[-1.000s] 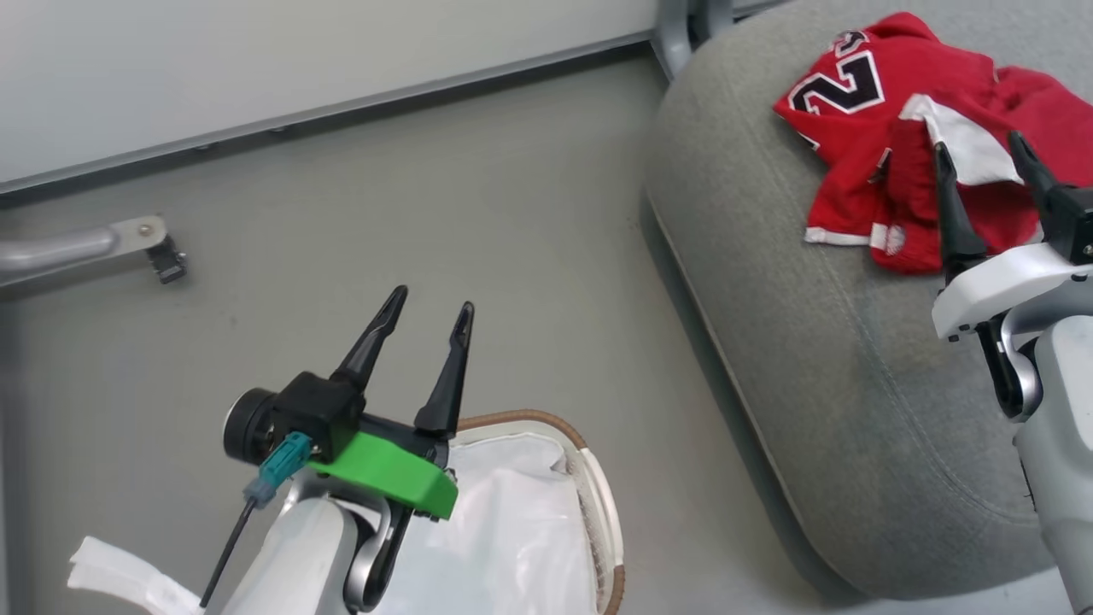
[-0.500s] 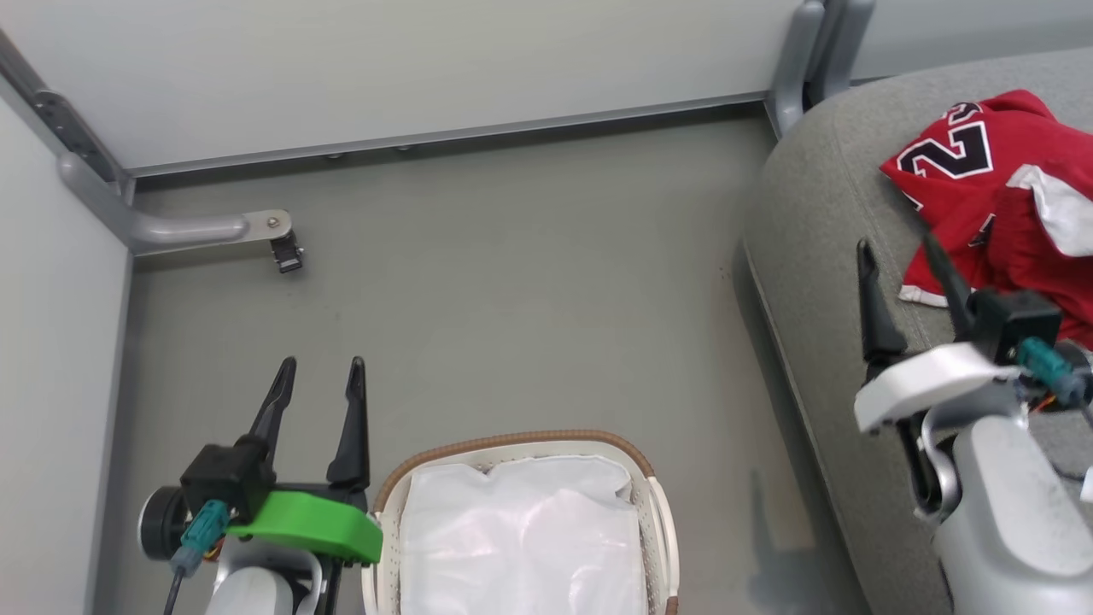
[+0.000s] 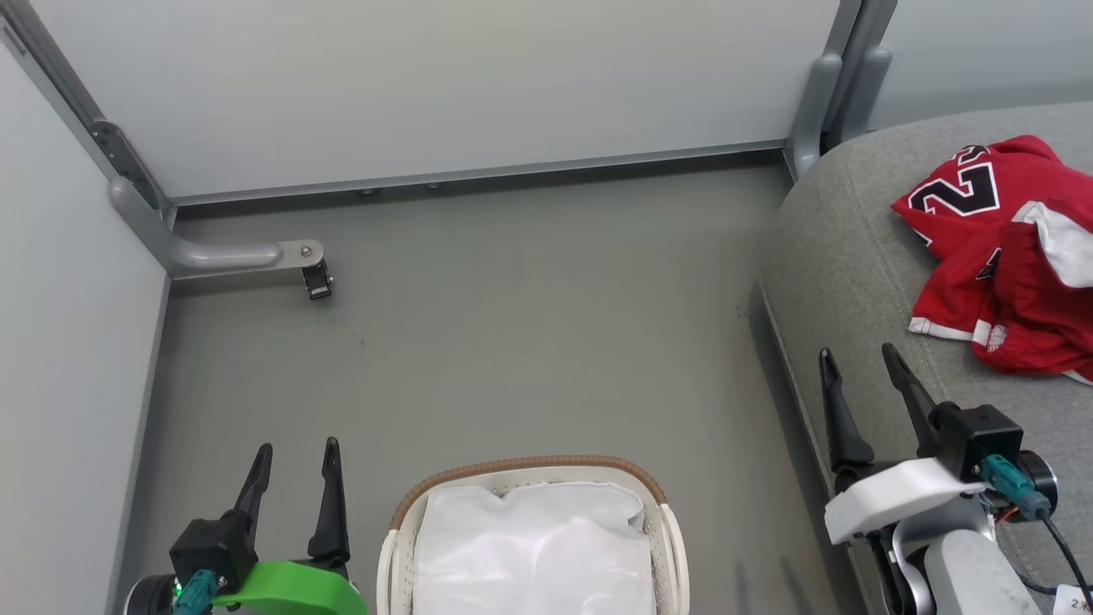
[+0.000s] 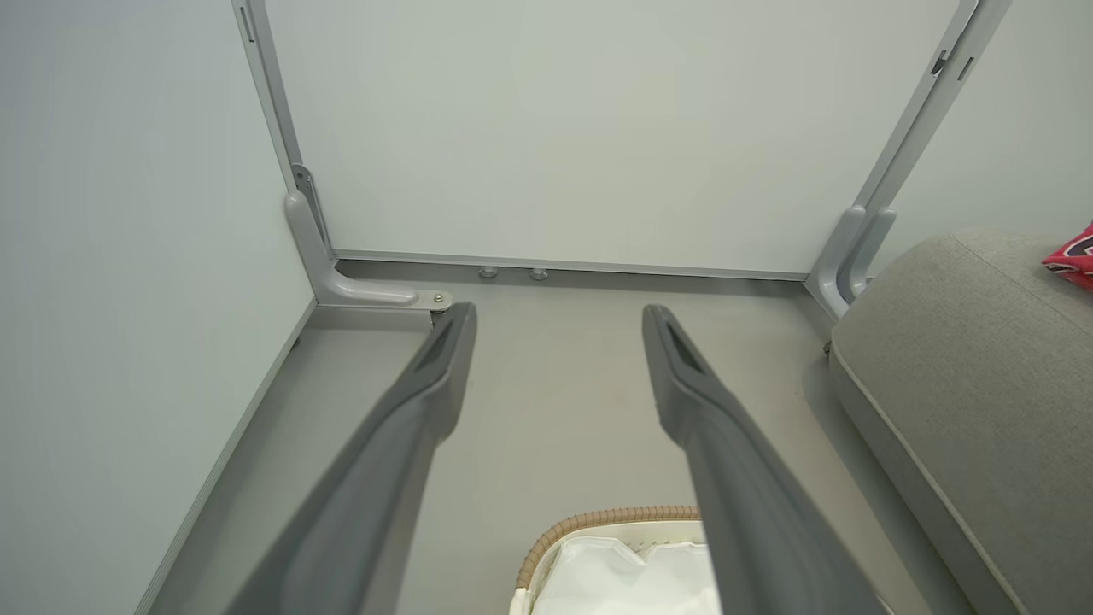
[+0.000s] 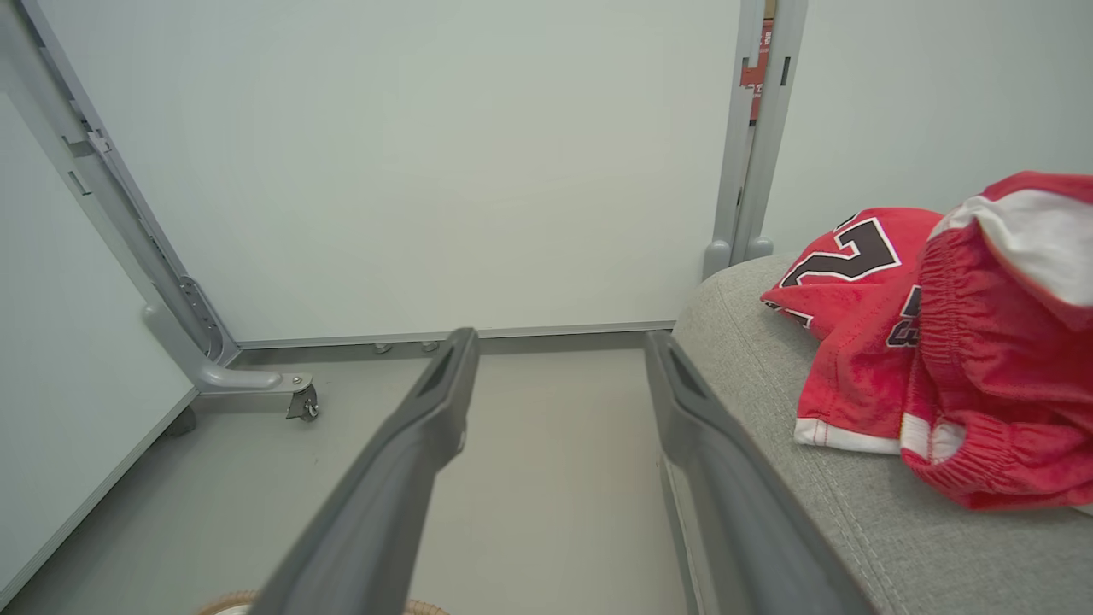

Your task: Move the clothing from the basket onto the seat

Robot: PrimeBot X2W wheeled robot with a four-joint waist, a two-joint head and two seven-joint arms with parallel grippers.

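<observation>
The red clothing [image 3: 999, 256] with white trim and black numerals lies bunched on the grey seat [image 3: 845, 256] at the right; the right wrist view has the clothing [image 5: 931, 350] on the seat [image 5: 768, 359] too. At the bottom centre stands the white basket [image 3: 662, 530] with its brown rim; inside it I see just the white liner [image 3: 529, 547]. My left gripper [image 3: 295, 448] is open and empty to the left of the basket. My right gripper [image 3: 858, 354] is open and empty over the seat's left edge, apart from the clothing.
Pale partition walls [image 3: 427, 77] close the back and left. A grey metal foot with a caster [image 3: 316, 278] juts onto the floor at the back left, and a post [image 3: 815, 111] stands by the seat's far corner. Grey floor [image 3: 529, 325] lies between basket and seat.
The head camera has swung, shifting the whole picture. The right gripper has drawn back off the clothing toward the seat's edge, still open. The left gripper has gone from above the basket to its left side.
</observation>
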